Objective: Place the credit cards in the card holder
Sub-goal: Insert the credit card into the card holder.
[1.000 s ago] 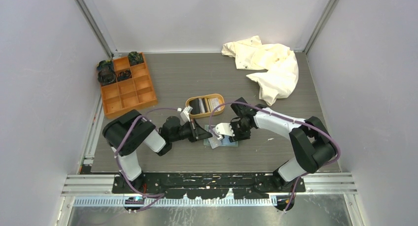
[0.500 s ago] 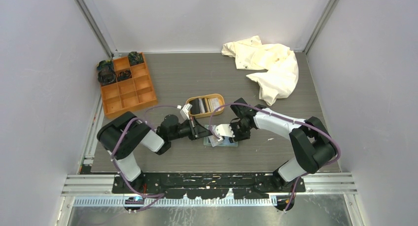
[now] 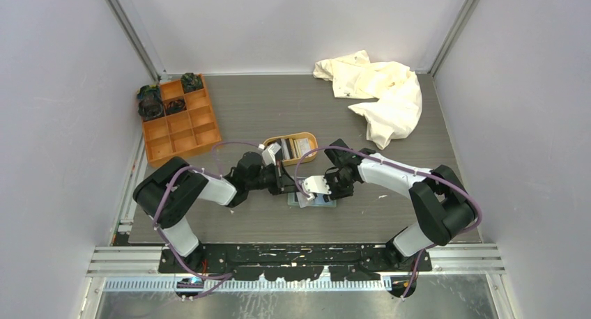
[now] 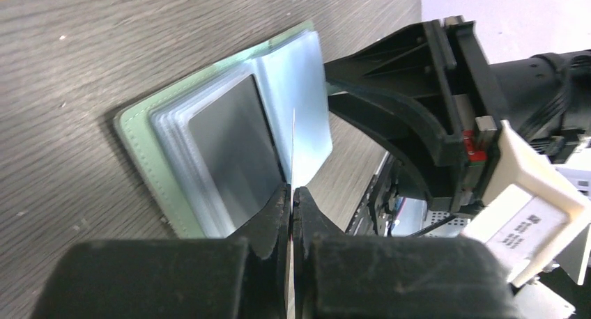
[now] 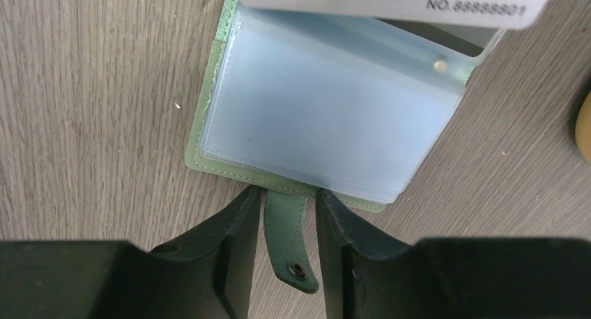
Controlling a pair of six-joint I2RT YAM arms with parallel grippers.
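Top external: shows the card holder [image 3: 317, 201] lying open on the dark wood-grain table [image 3: 265, 110], toward the near side, between the two gripper heads and just in front of the oval tan tray [image 3: 311, 139], with more credit cards [image 3: 293, 148] inside that tray. Places the orange compartment box [image 3: 182, 124] at the far left and a crumpled cream cloth [image 3: 380, 96] at the far right, both well apart from the holder. From the left wrist, catches the left gripper [image 4: 293, 193] clamped shut on one thin card [image 4: 293, 148], seen edge-on as a pale line reaching out over the holder's clear plastic sleeves [image 4: 171, 134], between a sleeve with a grey card [image 4: 230, 145] showing through and a pale blue leaf. Cannot tell whether its far edge sits inside a sleeve. From the right wrist, picks up the same card's grey-white face across the top, printed with a number, hanging over the sleeves. Finds the right gripper [image 5: 289, 200] partly open, fingers [image 5: 237, 228] set either side of the green snap tab [image 5: 293, 253], the tab flat on the table between them; cannot tell whether touching it.
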